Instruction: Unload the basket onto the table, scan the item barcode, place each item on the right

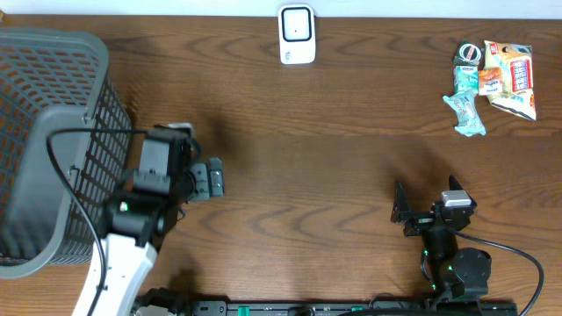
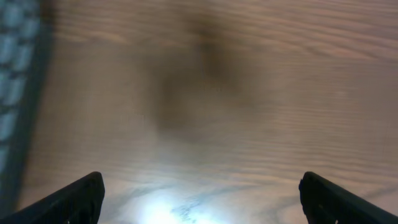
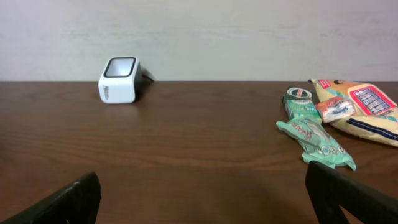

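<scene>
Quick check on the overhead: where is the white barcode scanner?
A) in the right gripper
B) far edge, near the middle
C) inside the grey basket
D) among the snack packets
B: the barcode scanner stands alone at the far edge of the table, left of the snack packets and right of the grey basket.

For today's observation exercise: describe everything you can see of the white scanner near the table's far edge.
The scanner is a small white box, plastic-looking, with rounded corners and a dark-rimmed window on its upper face. It stands alone on the brown wooden table, close to the wall; only the table touches it.
</scene>
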Motion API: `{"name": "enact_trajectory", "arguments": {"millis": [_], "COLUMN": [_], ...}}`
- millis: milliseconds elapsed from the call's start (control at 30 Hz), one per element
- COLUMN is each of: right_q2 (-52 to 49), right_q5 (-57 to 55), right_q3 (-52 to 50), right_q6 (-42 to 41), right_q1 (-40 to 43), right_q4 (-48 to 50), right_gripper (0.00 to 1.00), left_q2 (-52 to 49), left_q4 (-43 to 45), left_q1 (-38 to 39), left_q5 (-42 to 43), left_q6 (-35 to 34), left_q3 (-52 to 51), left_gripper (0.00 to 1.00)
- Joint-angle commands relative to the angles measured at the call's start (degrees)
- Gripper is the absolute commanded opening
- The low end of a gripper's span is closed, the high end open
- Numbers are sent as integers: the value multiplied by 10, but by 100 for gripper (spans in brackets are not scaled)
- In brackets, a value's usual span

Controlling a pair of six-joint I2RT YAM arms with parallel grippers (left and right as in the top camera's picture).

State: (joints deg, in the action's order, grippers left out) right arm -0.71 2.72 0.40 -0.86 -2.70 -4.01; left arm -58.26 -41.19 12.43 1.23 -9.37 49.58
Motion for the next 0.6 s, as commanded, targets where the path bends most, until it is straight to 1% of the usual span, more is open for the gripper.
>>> {"name": "enact_trajectory", "arguments": {"millis": [0,333,567], "right_q2": [4,4,4], "right_q5": [-7,-7,-7], "right_q3": [0,0,0], "right_q6": [-8,-8,-8], "right_q1": [4,4,4], "right_q4": [-3,-3,-3], "right_gripper": [99,99,99], "left_q2": [49,186,294], "left_q4": [41,128,205], "left_q1": [-2,-2,-2], "left_q5": [75,73,74], "left_q6": [68,76,76], "left_q3": [-53,-193,-290], "left_gripper": [98,98,98]}}
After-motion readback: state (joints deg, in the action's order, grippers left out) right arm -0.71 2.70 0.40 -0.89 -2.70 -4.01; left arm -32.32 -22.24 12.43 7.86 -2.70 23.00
